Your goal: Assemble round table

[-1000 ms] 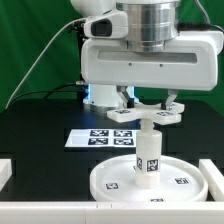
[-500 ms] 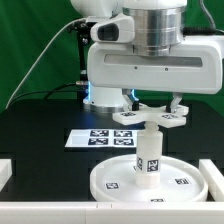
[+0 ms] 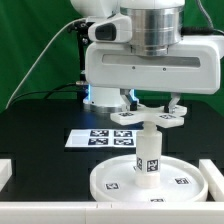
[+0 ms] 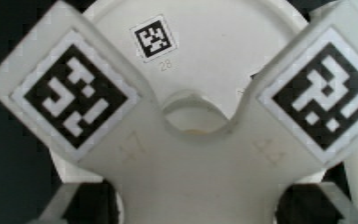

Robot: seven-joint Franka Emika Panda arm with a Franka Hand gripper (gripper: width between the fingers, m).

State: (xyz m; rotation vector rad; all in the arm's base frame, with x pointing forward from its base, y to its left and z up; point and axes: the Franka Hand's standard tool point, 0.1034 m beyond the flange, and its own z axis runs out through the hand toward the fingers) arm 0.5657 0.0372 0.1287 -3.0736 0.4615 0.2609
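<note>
The large round rimmed disc [image 3: 183, 182] lies flat on the black table near the front. The short thick leg [image 3: 148, 157] stands upright at its middle. The flat cross-shaped base [image 3: 150, 116] sits level on top of the leg, tags facing up. My gripper [image 3: 152, 108] is shut on the base from above, one finger on each side. In the wrist view the base [image 4: 197, 150] fills the picture, with the leg's top showing in the notch between two tagged arms. The dark fingers [image 4: 83, 200] press its two edges, and the disc [image 4: 155, 38] shows beyond.
The marker board [image 3: 92, 139] lies flat on the table behind the disc, toward the exterior view's left. A low white wall [image 3: 5, 172] stands at the table's left edge and another [image 3: 40, 212] along the front. The robot's base [image 3: 100, 95] stands at the back.
One second ago the gripper and the cross-shaped base stood slightly further to the exterior view's left. Over the last half second they have moved slightly back to the left.
</note>
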